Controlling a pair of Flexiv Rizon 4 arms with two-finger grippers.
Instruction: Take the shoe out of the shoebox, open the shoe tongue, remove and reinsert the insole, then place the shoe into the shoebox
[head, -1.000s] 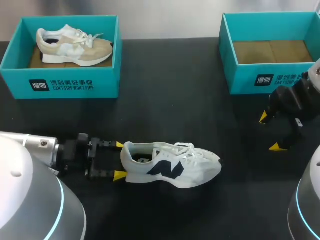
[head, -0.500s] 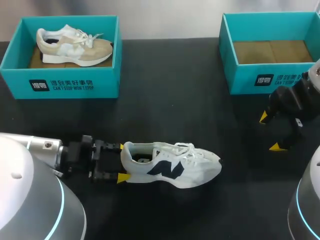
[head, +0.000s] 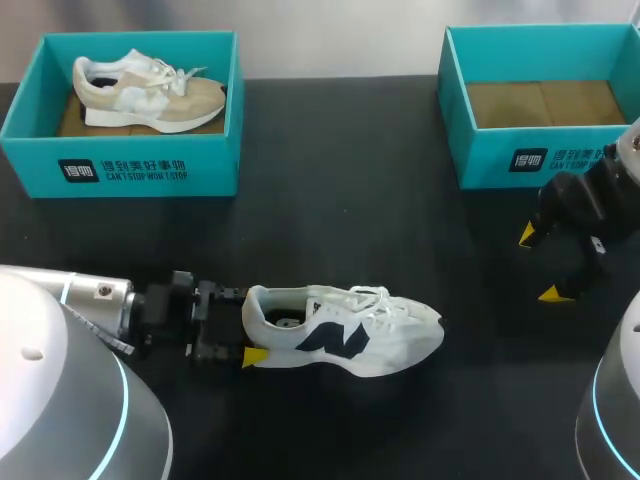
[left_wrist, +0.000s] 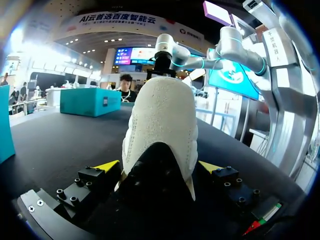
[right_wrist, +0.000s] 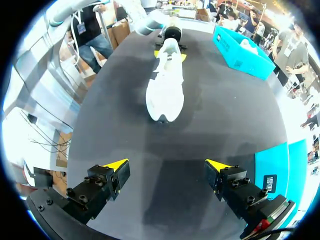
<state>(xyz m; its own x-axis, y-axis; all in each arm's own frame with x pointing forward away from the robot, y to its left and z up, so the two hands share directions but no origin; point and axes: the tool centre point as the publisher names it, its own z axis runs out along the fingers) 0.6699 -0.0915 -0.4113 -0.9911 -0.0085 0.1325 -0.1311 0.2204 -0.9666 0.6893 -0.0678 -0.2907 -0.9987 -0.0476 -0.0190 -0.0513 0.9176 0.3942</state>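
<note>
A white shoe (head: 345, 330) with a dark side logo lies on its sole on the black table, toe toward the right. My left gripper (head: 248, 325) is at its heel and open. In the left wrist view the heel (left_wrist: 160, 135) stands between the yellow-tipped fingers (left_wrist: 107, 166), with small gaps on both sides. My right gripper (head: 540, 265) hangs open and empty at the right, in front of the teal shoebox (head: 500, 160), whose inside shows only a brown floor. From the right wrist view the shoe (right_wrist: 165, 85) lies well ahead of the open right gripper (right_wrist: 167, 167).
A second teal shoebox (head: 120, 170) at the back left holds a beige shoe (head: 150, 90). Bare black tabletop (head: 340, 210) lies between the two boxes and around the white shoe.
My left gripper has slid to the right, so its fingers now stand on either side of the shoe's heel. The shoe and the right arm have not moved.
</note>
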